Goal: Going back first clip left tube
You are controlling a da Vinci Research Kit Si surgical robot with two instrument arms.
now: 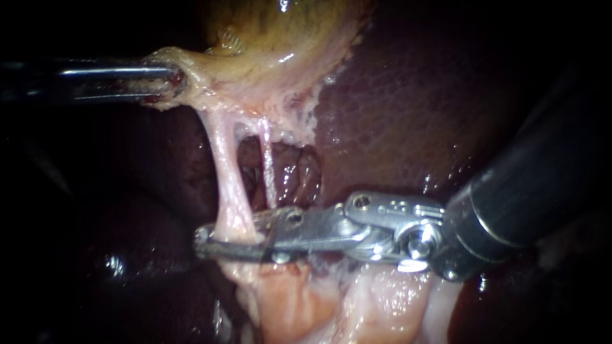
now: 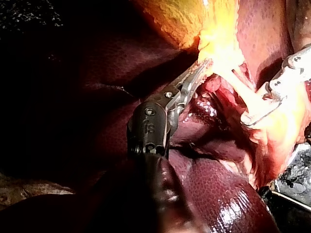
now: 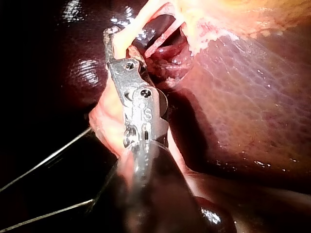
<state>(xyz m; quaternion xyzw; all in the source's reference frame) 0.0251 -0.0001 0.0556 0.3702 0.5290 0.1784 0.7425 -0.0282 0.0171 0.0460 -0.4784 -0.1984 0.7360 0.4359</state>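
My left instrument (image 1: 167,81) comes in along the upper left, its jaws shut on the pale lower edge of the gallbladder (image 1: 280,32) and holding it up. Two tubes hang from that edge: a thick left tube (image 1: 224,172) and a thin right tube (image 1: 268,165). My right instrument (image 1: 204,241) reaches in from the right. Its long jaws straddle the foot of the left tube with a gap showing between them. No clip shows on either tube. The left wrist view shows my left jaws (image 2: 201,68) on yellow tissue, the right instrument (image 2: 248,119) beyond.
Dark red liver (image 1: 408,95) fills the right and lies behind the window between the tubes. Pale fatty tissue (image 1: 357,306) sits under my right instrument's wrist. In the right wrist view, two thin wires (image 3: 48,160) run beside the shaft.
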